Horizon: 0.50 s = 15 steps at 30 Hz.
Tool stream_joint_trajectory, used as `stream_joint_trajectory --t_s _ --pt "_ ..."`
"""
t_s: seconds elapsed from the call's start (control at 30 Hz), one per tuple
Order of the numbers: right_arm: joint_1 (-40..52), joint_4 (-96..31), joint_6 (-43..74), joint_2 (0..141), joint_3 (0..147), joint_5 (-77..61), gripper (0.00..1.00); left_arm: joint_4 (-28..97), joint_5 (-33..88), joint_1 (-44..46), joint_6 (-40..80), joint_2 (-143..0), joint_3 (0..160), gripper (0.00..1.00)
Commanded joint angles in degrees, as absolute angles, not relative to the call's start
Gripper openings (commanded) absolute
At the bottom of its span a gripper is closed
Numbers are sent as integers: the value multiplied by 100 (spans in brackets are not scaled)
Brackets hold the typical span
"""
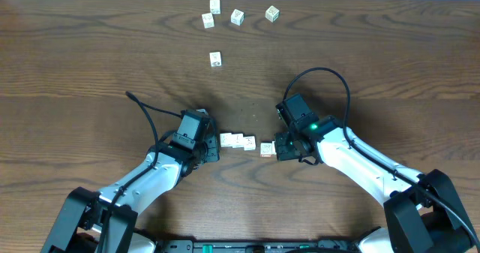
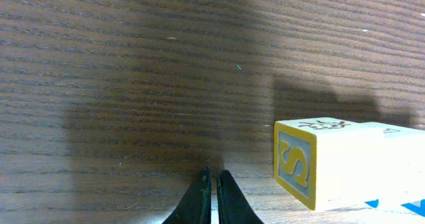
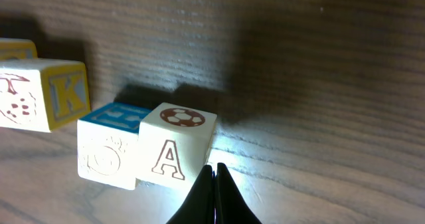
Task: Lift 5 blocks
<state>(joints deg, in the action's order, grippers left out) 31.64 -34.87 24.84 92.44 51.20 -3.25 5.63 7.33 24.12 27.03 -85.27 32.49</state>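
Overhead: left gripper (image 1: 213,149) and right gripper (image 1: 278,147), each pressed together and empty, bracketing row of blocks (image 1: 238,140), probably for end-on squeeze lift.

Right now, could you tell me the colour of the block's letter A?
Reddish brown on a white block, clearest in the right wrist view.

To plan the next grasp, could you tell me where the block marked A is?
In the right wrist view, the block marked A sits just ahead of the shut right pincer, touching a blue-topped block to its left in frame.
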Motion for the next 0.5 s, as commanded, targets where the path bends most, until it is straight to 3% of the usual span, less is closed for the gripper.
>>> stream_joint_trajectory --t_s 0.0,0.47 --pt "3210 -3369 2613 9297 5076 -458 1 596 657 2418 2665 -8453 3223 7" --pt "3291 -3168 2613 9299 5076 -519 1 596 657 2418 2663 -8453 3221 7"
